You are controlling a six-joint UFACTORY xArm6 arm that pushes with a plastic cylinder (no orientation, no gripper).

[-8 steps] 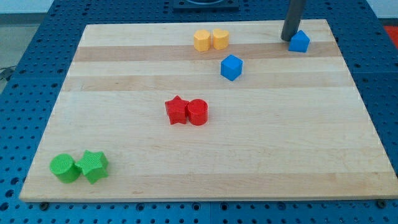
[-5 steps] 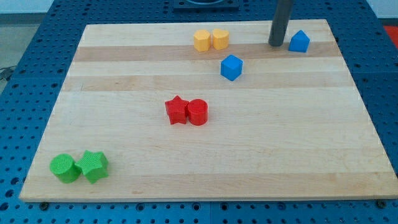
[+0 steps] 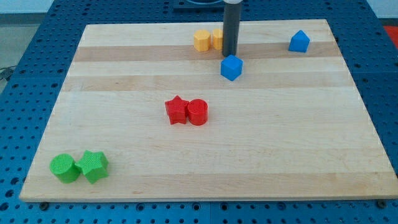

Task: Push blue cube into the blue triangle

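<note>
My tip (image 3: 230, 56) sits at the blue cube's (image 3: 231, 68) upper edge, toward the view's top, touching or just short of touching; can't tell which. Rod rises straight up from there and covers part of the right-hand yellow block (image 3: 217, 38).

No hand on this arm, just the rod, so nothing to spread or pinch.

Landmark = blue cube, on the table (image 3: 280, 143), upper middle.
- Blue triangle (image 3: 299, 41): toward the view's upper right of the cube, well apart from it, near the table's top-right corner.
- Yellow pair: just above and left of the cube, near the top edge. Left yellow block (image 3: 201, 40) is fully visible and looks faceted; the right one is half hidden behind the rod. The two almost touch.
- Red star (image 3: 176, 110) and red cylinder (image 3: 198, 112): below and left of the cube, side by side and touching, star on the view's left.
- Green cylinder (image 3: 64, 168) and green star (image 3: 93, 166): far below-left of the cube, at the bottom-left corner, touching, cylinder on the view's left.
</note>
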